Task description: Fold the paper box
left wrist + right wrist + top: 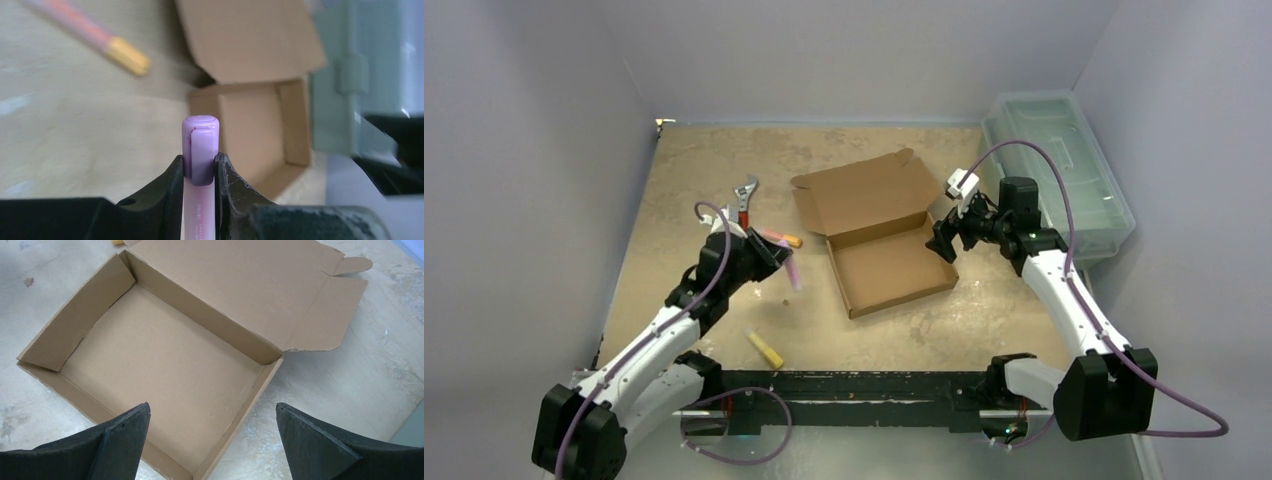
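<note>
Two robot arms flank the paper box [889, 265], which sits mid-table [684, 180] with its tray walls raised and its lid thrown back toward the far wall. At left, the left gripper [200, 169] is clamped on a lilac pen [200, 142], apparently a highlighter, just beside the box. The right gripper [943, 243] hangs over the tray's right-hand edge with its fingers spread wide, holding nothing. A wrench [744, 195] and a yellow marker [766, 350] lie to the left, and a pale-green bin [1064, 150] stands far right.
</note>
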`<state>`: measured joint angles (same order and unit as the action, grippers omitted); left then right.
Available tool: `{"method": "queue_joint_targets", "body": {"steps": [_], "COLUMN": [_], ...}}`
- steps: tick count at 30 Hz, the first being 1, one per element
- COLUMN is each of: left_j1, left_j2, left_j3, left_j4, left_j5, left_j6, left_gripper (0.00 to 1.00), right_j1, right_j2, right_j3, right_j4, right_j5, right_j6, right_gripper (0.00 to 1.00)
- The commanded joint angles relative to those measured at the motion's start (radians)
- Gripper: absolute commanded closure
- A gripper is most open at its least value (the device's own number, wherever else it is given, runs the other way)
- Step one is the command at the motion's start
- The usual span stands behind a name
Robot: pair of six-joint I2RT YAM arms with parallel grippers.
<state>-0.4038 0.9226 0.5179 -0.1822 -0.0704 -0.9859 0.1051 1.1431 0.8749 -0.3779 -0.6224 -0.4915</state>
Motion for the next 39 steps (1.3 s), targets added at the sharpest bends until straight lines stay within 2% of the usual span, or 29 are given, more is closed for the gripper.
{"method": "queue_joint_targets", "body": {"steps": [1, 4, 6, 11, 19, 25, 27, 30, 35, 39], "left_j1": [0.003, -0.024, -0.073, -0.233, -0.359, -0.400, -0.401, -0.401, -0.401, -0.401], "left_j2": [-0.056, 0.033, 0.090, 0.271, 0.547, 0.671, 0.677, 0.641, 0.508, 0.321], "left_j3": [-0.161, -0.122, -0.077, 0.068, 0.244, 0.373, 0.387, 0.383, 0.349, 0.245], "left_j4": [0.649, 0.705, 0.708, 0.696, 0.681, 0.527, 0.495, 0.458, 0.358, 0.268], "left_j5": [0.451, 0.534, 0.530, 0.449, 0.324, 0.205, 0.172, 0.133, 0.085, 0.038], "left_j6": [0.116, 0.158, 0.197, 0.281, 0.279, 0.301, 0.306, 0.326, 0.368, 0.335], "left_gripper": [1.00, 1.00, 1.00, 1.00, 0.99, 0.69, 0.62, 0.57, 0.57, 0.57], "right_j1": [-0.008, -0.017, -0.024, -0.042, -0.053, -0.052, -0.052, -0.054, -0.054, -0.054], "right_j2": [0.009, 0.019, 0.027, 0.044, 0.049, 0.046, 0.042, 0.038, 0.033, 0.020], "right_j3": [0.004, 0.003, 0.004, 0.003, 0.001, 0.002, 0.003, 0.002, 0.006, 0.007], "right_j4": [0.011, 0.008, 0.007, 0.006, 0.001, -0.004, -0.007, -0.007, -0.020, -0.024], "right_j5": [-0.023, -0.022, -0.020, -0.019, -0.025, -0.028, -0.030, -0.032, -0.037, -0.041], "right_j6": [-0.038, -0.044, -0.048, -0.053, -0.065, -0.073, -0.074, -0.077, -0.089, -0.094], "right_gripper": [0.01, 0.01, 0.01, 0.01, 0.01, 0.01, 0.01, 0.01, 0.01, 0.01]}}
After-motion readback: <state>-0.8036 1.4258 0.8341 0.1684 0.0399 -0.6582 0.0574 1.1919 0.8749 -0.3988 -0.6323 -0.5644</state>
